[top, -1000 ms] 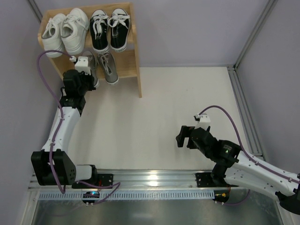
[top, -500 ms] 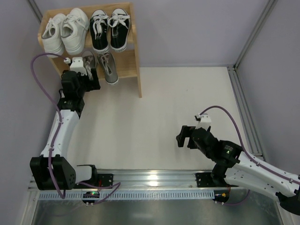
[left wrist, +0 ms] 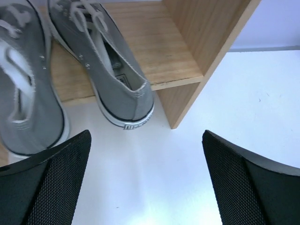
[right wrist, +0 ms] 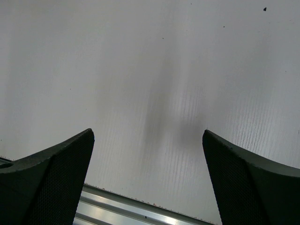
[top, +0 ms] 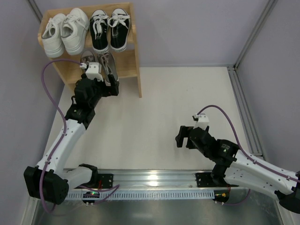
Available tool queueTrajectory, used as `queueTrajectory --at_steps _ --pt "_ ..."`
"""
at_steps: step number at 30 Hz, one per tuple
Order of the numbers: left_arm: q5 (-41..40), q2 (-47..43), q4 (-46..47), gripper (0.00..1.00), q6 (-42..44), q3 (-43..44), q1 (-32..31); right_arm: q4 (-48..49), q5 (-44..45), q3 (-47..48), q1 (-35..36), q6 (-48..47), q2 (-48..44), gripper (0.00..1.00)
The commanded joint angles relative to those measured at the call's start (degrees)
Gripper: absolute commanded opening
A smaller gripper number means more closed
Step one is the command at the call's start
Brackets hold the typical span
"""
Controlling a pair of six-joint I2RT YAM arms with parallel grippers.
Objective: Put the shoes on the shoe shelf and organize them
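The light wooden shoe shelf [top: 131, 56] stands at the far left. Its top tier holds a white pair [top: 63, 33] and a black canvas pair [top: 109, 29]. The grey pair [top: 107, 63] lies on the lower tier, partly hidden under my left wrist. In the left wrist view both grey shoes [left wrist: 112, 79] rest heel-out on the lower board [left wrist: 159, 51], heels overhanging its front edge. My left gripper [top: 100, 86] [left wrist: 146, 140] hangs open just in front of them, empty. My right gripper [top: 182, 137] [right wrist: 147, 136] is open over bare table, far from the shelf.
The shelf's right side panel [left wrist: 206, 33] stands just right of the grey shoes. A metal rail [top: 154, 178] [right wrist: 140, 211] runs along the near edge by the arm bases. Purple walls close in the left and back sides.
My left gripper went from shut to open beside a grey shoe on the lower tier, then drew back and swung right. The right arm has barely moved.
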Motion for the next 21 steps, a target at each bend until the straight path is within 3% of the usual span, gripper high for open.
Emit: queueTrajectory --at_steps 1,11,17,21 --pt "0.00 2.67 3.63 0.97 -2.51 1.86 -1.40 1.23 0.68 0.67 0.15 -0.47 -0.30 0.97" --pt "-3.51 13.13 7.67 0.92 -0.58 7.66 -1.84 -0.17 1.91 1.37 0.15 -0.56 -0.65 0.97" --pt "-4.48 16.91 8.12 0.81 1.79 11.09 -1.93 -0.70 2.61 1.37 0.15 -0.47 -0.65 0.97" --pt "-5.45 17.88 6.80 0.65 3.46 11.79 -2.01 -0.70 2.53 1.46 0.15 -0.56 -0.48 0.97"
